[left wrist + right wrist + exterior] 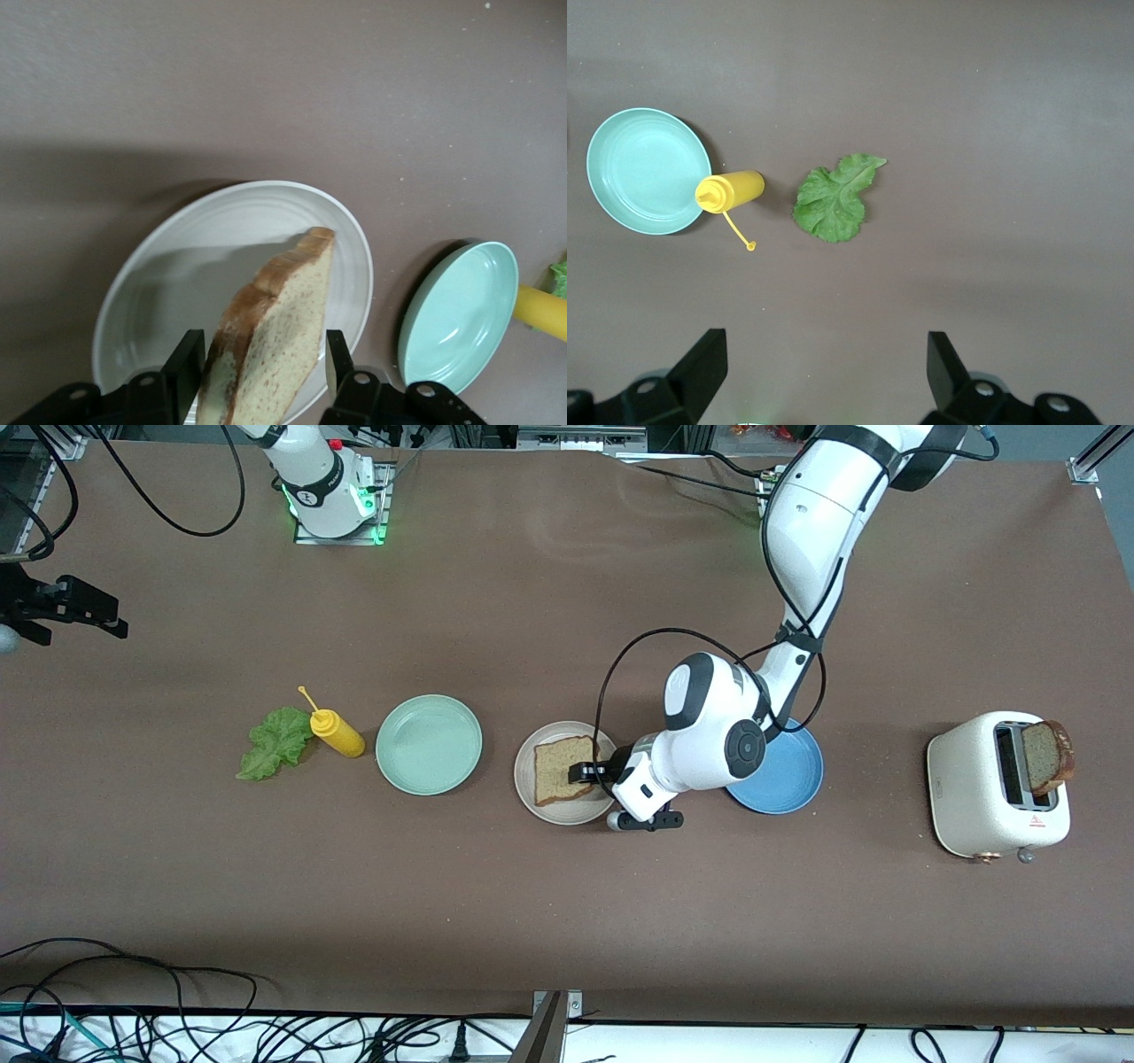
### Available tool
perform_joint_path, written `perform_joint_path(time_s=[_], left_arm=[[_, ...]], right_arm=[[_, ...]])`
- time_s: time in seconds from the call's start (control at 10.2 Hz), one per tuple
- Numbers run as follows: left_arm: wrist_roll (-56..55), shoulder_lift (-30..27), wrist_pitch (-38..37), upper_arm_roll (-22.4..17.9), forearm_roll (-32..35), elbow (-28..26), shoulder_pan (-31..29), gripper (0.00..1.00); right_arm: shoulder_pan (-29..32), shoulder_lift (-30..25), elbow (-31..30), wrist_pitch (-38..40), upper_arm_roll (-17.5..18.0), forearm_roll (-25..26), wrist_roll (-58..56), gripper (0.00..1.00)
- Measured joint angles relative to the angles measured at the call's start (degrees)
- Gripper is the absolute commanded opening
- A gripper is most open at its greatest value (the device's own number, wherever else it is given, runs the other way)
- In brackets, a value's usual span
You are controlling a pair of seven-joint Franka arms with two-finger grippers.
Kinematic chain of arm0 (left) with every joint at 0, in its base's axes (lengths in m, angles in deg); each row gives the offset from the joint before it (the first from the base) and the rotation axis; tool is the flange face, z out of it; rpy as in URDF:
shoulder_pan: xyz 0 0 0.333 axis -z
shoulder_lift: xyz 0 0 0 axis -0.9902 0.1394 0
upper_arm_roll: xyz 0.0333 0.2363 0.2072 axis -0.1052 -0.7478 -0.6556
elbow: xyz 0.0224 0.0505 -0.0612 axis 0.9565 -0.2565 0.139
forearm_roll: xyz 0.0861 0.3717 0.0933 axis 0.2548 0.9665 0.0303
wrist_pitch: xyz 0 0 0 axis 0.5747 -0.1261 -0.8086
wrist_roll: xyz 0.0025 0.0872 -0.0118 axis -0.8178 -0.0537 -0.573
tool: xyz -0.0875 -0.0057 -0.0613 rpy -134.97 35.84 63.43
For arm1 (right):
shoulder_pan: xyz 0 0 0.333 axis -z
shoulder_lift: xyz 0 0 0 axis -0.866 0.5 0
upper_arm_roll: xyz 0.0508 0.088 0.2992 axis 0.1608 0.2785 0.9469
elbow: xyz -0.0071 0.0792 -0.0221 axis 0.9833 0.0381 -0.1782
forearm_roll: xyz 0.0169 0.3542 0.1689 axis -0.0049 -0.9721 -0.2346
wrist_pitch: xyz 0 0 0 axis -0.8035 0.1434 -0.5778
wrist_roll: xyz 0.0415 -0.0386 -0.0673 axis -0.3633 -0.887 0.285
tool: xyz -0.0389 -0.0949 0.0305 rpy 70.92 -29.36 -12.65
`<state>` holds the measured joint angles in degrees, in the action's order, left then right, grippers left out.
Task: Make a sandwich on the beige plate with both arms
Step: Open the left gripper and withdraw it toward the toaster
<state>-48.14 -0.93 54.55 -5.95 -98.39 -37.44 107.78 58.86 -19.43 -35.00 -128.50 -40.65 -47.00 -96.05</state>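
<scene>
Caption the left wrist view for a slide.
Left gripper, fingers apart, around a bread slice over the beige plate.

The left arm is reaching low across the table, its gripper [259, 372] standing part-open, while the right gripper [824, 363] is hanging wide open.

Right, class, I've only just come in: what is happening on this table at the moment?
The left gripper is at the beige plate with a bread slice between its parted fingers; whether the slice is released yet is unclear. A second slice stands in the toaster. The lettuce leaf lies untouched beside the yellow bottle and mint green plate. The right gripper hangs open above them, waiting.
</scene>
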Motion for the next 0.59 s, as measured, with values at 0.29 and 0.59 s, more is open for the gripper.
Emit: perform_joint_path(time_s=[0.29,0.59], left_arm=[[0.0,-0.3,-4.1,0.0,7.7,0.2,-2.8,0.82],[0.1,-1.2,-7.6,0.0,8.6,0.6,-5.3,1.0]], right_arm=[[0.0,0.0,0.0,0.0,0.0,0.0,0.0,1.0],[0.0,0.0,0.0,0.0,0.0,0.0,0.0,1.0]])
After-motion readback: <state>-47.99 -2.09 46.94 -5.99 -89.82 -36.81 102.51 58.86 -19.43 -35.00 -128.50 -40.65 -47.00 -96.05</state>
